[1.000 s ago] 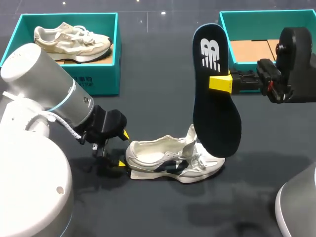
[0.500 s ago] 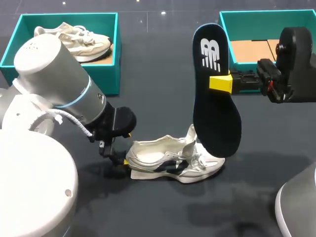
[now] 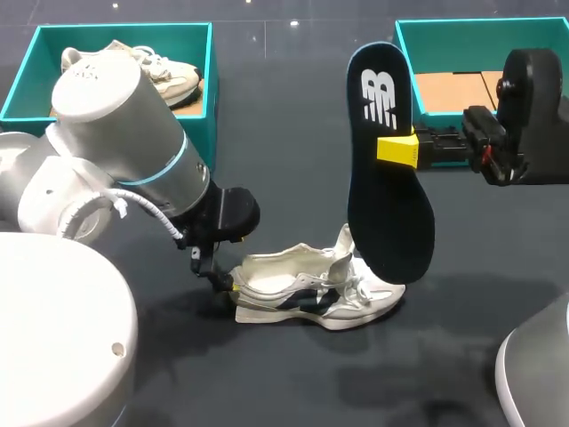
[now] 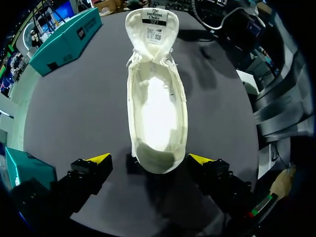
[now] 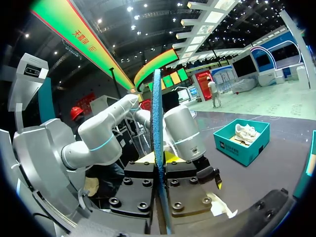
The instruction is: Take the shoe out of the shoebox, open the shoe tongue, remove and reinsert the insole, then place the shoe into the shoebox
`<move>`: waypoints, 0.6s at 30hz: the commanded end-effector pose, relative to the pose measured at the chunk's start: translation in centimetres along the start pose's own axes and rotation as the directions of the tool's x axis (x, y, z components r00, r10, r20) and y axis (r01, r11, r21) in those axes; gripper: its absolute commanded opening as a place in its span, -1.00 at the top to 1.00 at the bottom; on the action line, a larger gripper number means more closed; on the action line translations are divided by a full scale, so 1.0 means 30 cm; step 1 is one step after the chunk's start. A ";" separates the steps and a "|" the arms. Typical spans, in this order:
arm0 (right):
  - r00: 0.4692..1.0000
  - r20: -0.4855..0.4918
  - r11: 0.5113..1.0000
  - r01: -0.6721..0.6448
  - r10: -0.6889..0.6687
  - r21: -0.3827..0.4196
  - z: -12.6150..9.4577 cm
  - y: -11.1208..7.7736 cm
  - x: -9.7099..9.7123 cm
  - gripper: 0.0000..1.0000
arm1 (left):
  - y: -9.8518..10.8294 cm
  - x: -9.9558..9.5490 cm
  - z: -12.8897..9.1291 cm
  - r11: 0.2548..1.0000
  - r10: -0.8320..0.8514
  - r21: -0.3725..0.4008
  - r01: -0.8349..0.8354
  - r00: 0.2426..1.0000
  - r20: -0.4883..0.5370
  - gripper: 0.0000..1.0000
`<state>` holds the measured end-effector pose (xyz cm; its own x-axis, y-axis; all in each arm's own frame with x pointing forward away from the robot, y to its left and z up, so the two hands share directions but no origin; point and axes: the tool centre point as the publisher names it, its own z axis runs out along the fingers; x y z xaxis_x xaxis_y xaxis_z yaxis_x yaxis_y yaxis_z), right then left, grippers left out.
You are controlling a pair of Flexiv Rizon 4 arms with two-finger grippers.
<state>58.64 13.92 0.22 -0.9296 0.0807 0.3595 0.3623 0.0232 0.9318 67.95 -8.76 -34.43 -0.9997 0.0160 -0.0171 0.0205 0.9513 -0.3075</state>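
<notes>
One white shoe (image 3: 311,294) on the table, tongue raised, heel between the spread, untouching fingers of the left gripper (image 4: 149,158). Above its toe, one dark insole (image 3: 387,169) upright, clamped in the right gripper (image 3: 396,149). Beyond it, two teal boxes: left shoebox (image 3: 203,107) holding a second shoe (image 3: 173,71), and right shoebox (image 3: 407,62).

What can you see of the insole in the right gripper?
The insole is a thin, flat, dark navy piece with a teal rim and a white logo near its narrower top end. It stands upright in the air, wider end down, near the white shoe. The right gripper is shut on its middle.
</notes>
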 end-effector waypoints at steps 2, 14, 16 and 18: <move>0.967 0.254 1.000 0.001 0.001 -0.007 0.001 -0.011 0.030 1.00 | -0.045 -0.009 -0.046 1.000 0.001 -0.016 -0.001 1.000 0.019 -1.00; 0.967 0.254 1.000 0.001 0.001 -0.007 0.001 -0.011 0.030 1.00 | -0.181 -0.060 -0.027 0.999 -0.001 -0.048 0.002 1.000 0.023 -1.00; 0.967 0.254 1.000 0.001 0.001 -0.007 0.001 -0.011 0.030 1.00 | -0.199 -0.065 -0.023 0.999 0.000 -0.048 0.001 1.000 0.022 -1.00; 0.967 0.254 1.000 0.001 0.001 -0.007 0.001 -0.011 0.030 1.00 | -0.217 -0.070 -0.015 0.999 0.001 -0.049 0.000 1.000 0.018 -1.00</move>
<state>58.65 13.92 0.23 -0.9296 0.0810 0.3596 0.3624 0.0232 0.9317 69.26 -13.36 -31.27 -0.9991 0.0091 -0.0422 0.0212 0.9557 -0.2936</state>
